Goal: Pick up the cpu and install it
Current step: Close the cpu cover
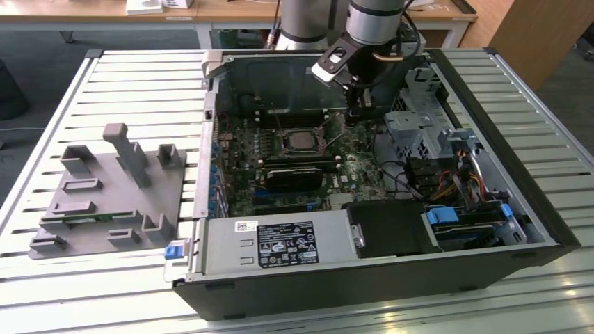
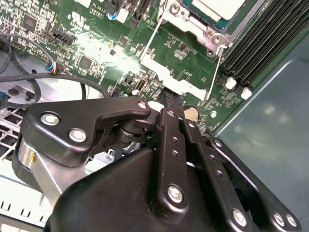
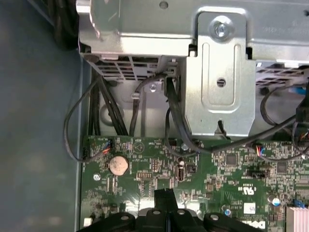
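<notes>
The cpu (image 1: 299, 141) lay flat in its metal holder (image 2: 212, 38) on the green board (image 1: 352, 167), inside the open computer case (image 1: 371, 292); the claw (image 1: 358, 115) hung low over the board, just beside the holder; its black fingers (image 2: 170, 116) were pressed together, holding nothing.

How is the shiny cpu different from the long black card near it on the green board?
The cpu is silvery; the black card is dark. The cpu is a small square, while the black card is a longer, larger rectangle. The cpu sits inside a metal socket frame; the black card has no such frame. Both rest on the green motherboard inside the open computer case.
</notes>
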You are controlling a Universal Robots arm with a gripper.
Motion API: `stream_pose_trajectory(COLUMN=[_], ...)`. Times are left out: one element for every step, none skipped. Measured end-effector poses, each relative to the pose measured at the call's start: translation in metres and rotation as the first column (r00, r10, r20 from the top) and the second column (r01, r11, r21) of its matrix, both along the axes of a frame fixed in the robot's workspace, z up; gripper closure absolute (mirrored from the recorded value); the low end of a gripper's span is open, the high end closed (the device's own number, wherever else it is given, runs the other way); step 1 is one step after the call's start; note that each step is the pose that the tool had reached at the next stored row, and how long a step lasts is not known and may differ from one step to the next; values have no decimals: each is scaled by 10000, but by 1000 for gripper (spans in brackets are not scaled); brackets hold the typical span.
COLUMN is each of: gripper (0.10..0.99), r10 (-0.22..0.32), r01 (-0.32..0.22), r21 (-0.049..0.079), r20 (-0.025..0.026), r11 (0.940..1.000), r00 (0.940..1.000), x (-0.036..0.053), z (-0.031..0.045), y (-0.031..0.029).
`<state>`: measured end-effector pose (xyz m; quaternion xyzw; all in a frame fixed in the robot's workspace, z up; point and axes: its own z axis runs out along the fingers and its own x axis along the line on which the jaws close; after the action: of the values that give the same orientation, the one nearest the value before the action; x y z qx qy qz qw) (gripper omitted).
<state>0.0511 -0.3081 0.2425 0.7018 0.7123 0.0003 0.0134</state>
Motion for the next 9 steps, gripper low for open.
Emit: stream_pose_trajectory(gripper=[980,980,980,980,980,980,980,980,980], r10=[0,1,0,-1,0,-1,0,-1,0], r01=[0,-1,0,1,0,1,0,1,0], r21=[1,4,6,8,10,11,11,10,11], r20=[0,0,0,0,0,0,0,0,1], r11=[10000,10000,10000,10000,10000,10000,10000,10000,10000], r00=[10000,10000,10000,10000,10000,10000,10000,10000,10000], x=[-12,-24,-34,-44,-53,-63,-74,-85,-96], z=[0,0,0,1,1,2,2,3,3], y=[0,0,0,0,0,0,0,0,0])
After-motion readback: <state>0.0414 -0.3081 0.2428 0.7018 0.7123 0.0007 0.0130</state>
